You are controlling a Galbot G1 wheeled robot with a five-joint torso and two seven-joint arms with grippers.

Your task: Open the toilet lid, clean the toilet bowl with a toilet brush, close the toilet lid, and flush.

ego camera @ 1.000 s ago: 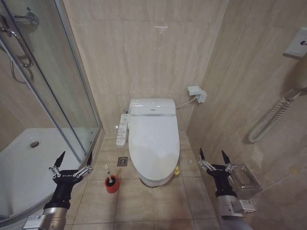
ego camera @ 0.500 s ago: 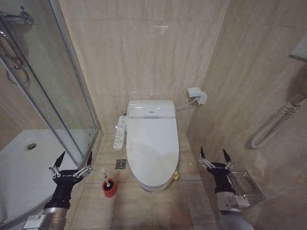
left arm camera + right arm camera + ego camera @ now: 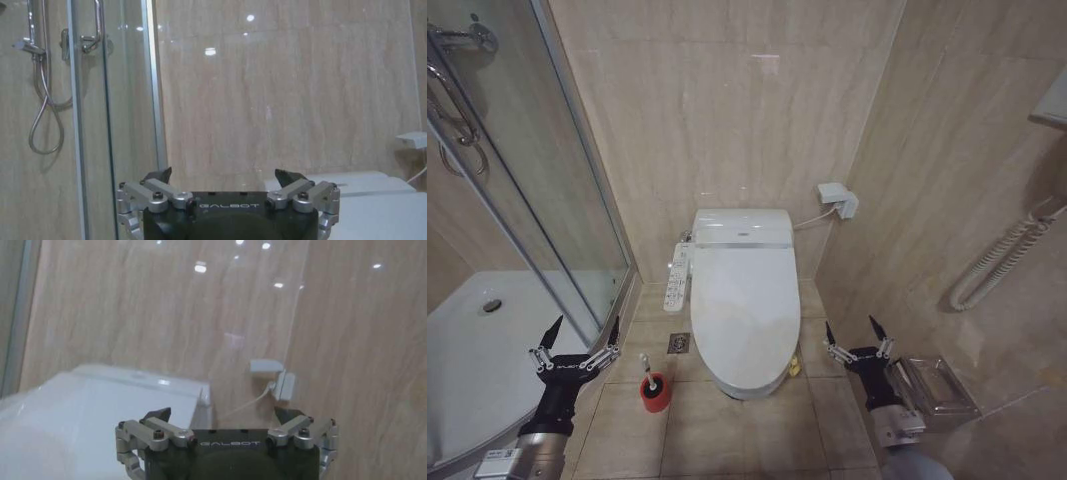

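Tiled bathroom, lid down at centre. Left end effector lower left, right end effector lower right, both wide. Hook lid's front edge, lift slowly.

we see two matching arms. the left gripper and the right gripper each have a black body with "galbot" in pale letters across the front. silver metal linkages with round silver screws flank the body on both sides, and they carry slim black pointed fingers that taper to sharp tips. below each black wrist sits a grey cylindrical forearm segment bearing a small white label with dark print.
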